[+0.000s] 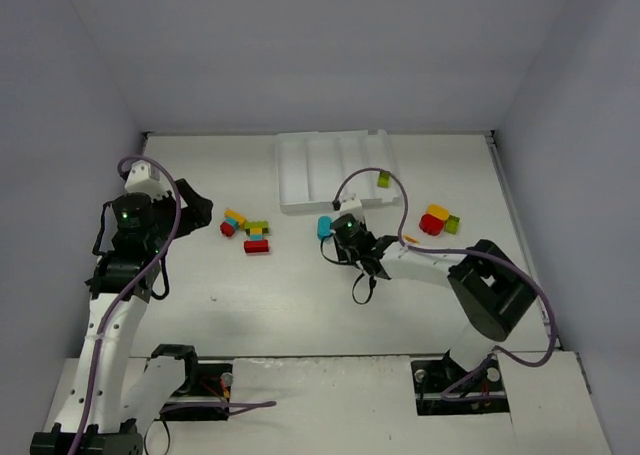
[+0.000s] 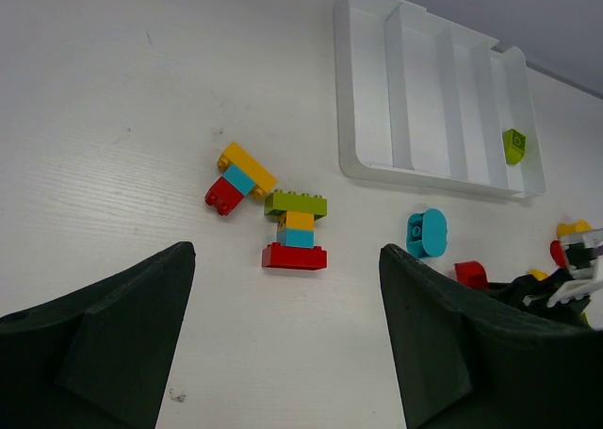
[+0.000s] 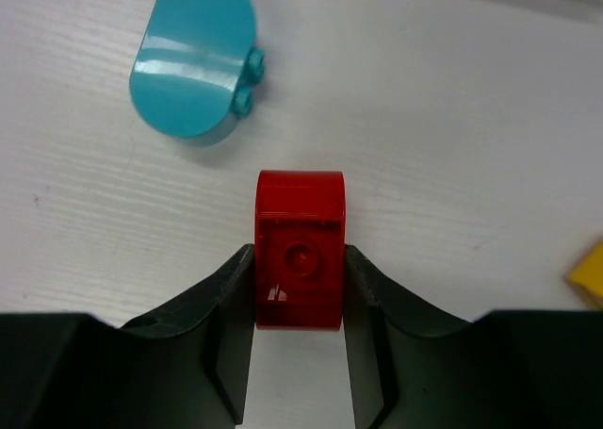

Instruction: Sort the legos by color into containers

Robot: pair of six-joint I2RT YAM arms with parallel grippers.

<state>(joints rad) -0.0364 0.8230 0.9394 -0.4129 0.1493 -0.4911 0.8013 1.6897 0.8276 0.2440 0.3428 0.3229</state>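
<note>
My right gripper is shut on a red rounded brick, both fingers pressed on its sides, close over the table. A cyan rounded brick lies just beyond it; it also shows in the top view. In the top view the right gripper is below the white tray, whose rightmost compartment holds a green brick. My left gripper is open and empty, above the table near two multicolour stacks.
A red, a yellow and a green brick cluster at the right. A yellow piece lies right of the right gripper. White walls enclose the table on three sides.
</note>
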